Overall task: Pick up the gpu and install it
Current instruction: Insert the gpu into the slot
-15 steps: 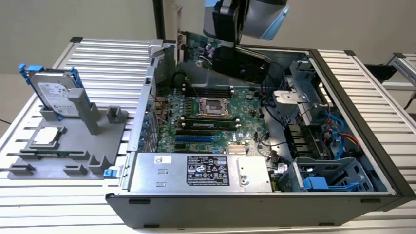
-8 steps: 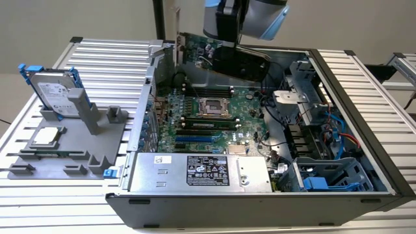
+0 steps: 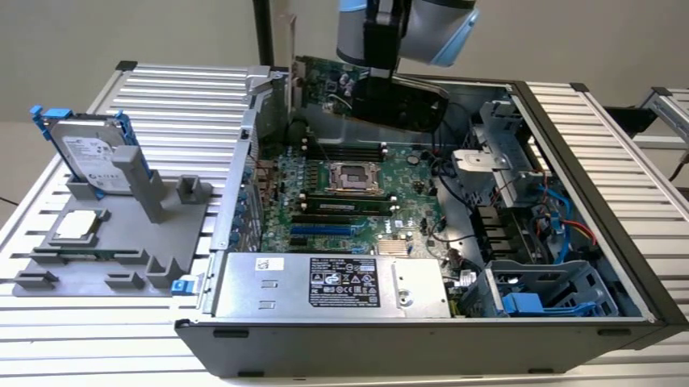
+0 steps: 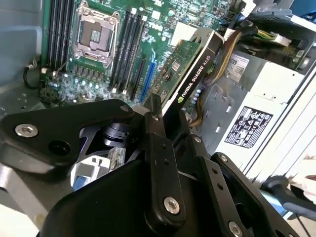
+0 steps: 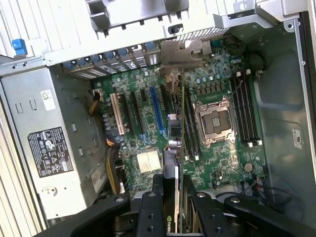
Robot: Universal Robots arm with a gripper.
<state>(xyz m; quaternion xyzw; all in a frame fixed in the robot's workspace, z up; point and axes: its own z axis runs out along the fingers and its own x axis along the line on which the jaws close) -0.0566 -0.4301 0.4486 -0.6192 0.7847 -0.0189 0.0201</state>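
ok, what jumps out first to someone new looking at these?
The open computer case sits mid-frame in the exterior view, its green motherboard exposed. The gripper is shut on the gpu, holding it on edge above the motherboard. At the exterior view's left, a hard drive in a blue frame stands upright on a grey fixture.

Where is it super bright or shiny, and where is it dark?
Exterior view: even light, dimmer inside the computer case beneath the arm. Second wrist view: the power supply glares pale; the gripper holding the gpu looks dark. First wrist view: the case's bare metal washes out white.
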